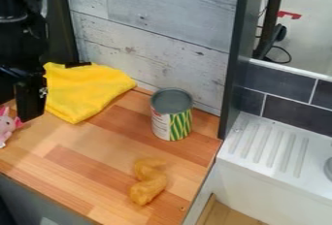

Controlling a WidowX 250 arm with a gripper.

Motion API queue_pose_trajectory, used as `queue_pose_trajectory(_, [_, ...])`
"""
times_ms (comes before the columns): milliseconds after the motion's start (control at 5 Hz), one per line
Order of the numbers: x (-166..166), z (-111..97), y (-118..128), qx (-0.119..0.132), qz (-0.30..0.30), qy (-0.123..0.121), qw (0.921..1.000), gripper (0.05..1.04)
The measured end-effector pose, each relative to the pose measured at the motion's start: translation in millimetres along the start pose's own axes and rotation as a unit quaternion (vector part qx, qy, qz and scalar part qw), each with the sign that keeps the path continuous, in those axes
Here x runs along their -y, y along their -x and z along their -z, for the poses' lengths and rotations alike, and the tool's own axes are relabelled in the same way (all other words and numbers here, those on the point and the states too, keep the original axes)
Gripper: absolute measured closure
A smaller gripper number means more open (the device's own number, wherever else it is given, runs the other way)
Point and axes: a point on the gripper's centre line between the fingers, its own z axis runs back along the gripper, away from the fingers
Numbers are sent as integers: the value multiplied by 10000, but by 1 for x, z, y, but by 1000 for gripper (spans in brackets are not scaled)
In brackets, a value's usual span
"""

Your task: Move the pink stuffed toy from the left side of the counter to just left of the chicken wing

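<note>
The black gripper (pixel 30 95) hangs at the left side of the camera view, over the left part of the wooden counter. Just right of it lies a crumpled yellow cloth (pixel 88 90), partly hidden behind the gripper. A pink plush toy (pixel 6 125) sits below and left of the gripper, cut off by the view's left edge. Right of the cloth, a can (pixel 172 117) with a green and yellow striped label stands upright, its grey end facing up. An orange-brown curved object (pixel 148 180) lies nearer the counter's front.
The wooden counter (pixel 84 163) meets a grey plank wall (pixel 149 20) at the back. A dark upright post (pixel 233 54) stands at its back right corner. Beyond the right edge is a white sink with a ridged drainboard (pixel 269 144), below dark tiles (pixel 282 81).
</note>
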Motion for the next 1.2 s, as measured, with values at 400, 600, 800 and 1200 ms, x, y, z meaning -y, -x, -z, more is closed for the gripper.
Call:
queue_pose_trajectory(400, [-42, 9, -1, -10, -481, -93, 9988, 83])
queue_pose_trajectory(600, [-87, 22, 3, 19, -831, -160, 9964, 83])
queue_pose_trajectory(800, [-102, 32, -1, -30, -819, -410, 9958, 83])
queue_pose_trajectory(1200, [-117, 52, -11, -290, -997, -456, 9936, 83])
